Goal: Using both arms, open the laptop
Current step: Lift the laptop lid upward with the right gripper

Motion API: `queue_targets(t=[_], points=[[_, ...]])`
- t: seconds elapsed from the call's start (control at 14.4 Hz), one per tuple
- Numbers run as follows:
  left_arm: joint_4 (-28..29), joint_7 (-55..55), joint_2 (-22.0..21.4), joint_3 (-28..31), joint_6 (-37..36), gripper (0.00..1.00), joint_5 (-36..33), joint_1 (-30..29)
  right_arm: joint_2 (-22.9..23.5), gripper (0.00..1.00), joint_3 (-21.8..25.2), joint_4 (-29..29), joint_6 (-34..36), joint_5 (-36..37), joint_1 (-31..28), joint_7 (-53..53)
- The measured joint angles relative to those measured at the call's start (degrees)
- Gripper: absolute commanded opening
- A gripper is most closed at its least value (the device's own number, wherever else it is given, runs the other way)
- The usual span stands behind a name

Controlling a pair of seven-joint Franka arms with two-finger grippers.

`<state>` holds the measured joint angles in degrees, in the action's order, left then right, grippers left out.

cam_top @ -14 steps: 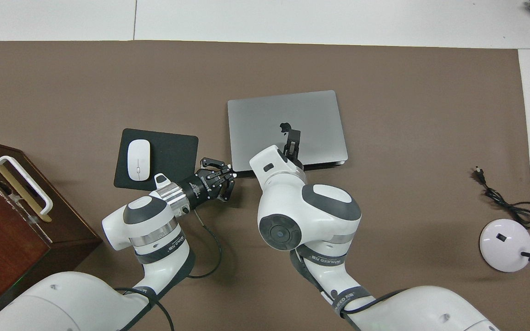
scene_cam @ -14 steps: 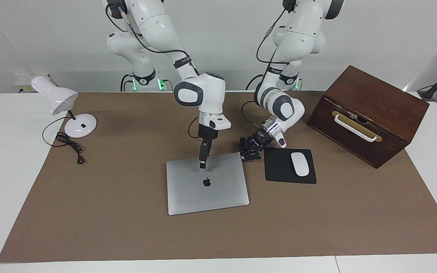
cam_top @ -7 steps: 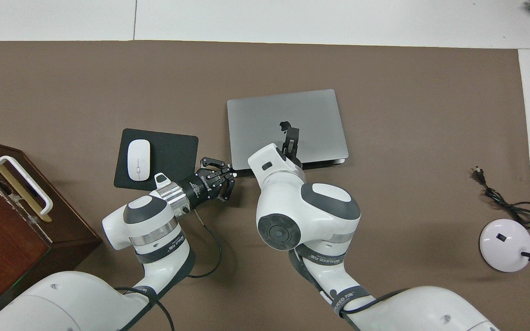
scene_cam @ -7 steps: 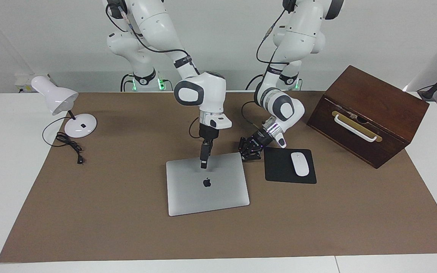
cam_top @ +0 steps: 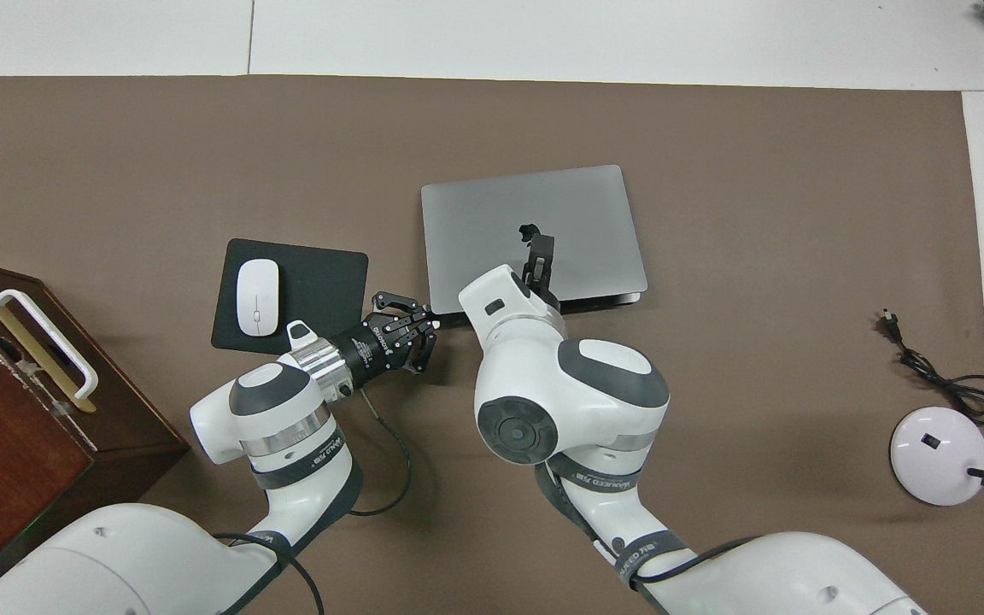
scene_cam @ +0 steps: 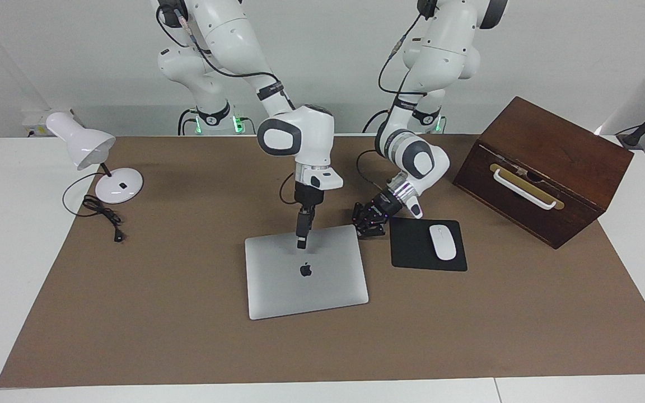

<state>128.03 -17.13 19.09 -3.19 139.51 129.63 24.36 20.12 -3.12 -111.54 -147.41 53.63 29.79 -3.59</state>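
The silver-grey laptop [scene_cam: 322, 280] [cam_top: 492, 213] lies barely open on the brown mat, its apple logo up. My right gripper [scene_cam: 299, 244] [cam_top: 535, 246] points straight down with its open tip on the lid, between the logo and the lid's edge nearest the robots. My left gripper [scene_cam: 360, 228] [cam_top: 429, 324] lies low over the mat, shut, with its tips at the laptop's corner nearest the robots, toward the left arm's end. A thin dark gap shows along that near edge in the overhead view.
A black mouse pad [scene_cam: 412, 252] with a white mouse [scene_cam: 442, 242] lies beside the laptop, just by the left gripper. A dark wooden box [scene_cam: 541, 168] stands at the left arm's end. A white desk lamp [scene_cam: 84, 146] and its cord [scene_cam: 101, 215] sit at the right arm's end.
The laptop has crept slightly away from the robots, and the right gripper's tip has gone with it. The left gripper stays at the corner.
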Motion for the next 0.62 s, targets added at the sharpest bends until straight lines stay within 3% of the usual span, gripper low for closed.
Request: queue_targets(t=[0.62], points=[[-0.8, 0.1, 0.6, 0.1, 0.0, 0.00, 0.0, -0.1, 0.0, 1.00, 0.3, 2.0, 0.1, 0.7, -0.2, 0.0]])
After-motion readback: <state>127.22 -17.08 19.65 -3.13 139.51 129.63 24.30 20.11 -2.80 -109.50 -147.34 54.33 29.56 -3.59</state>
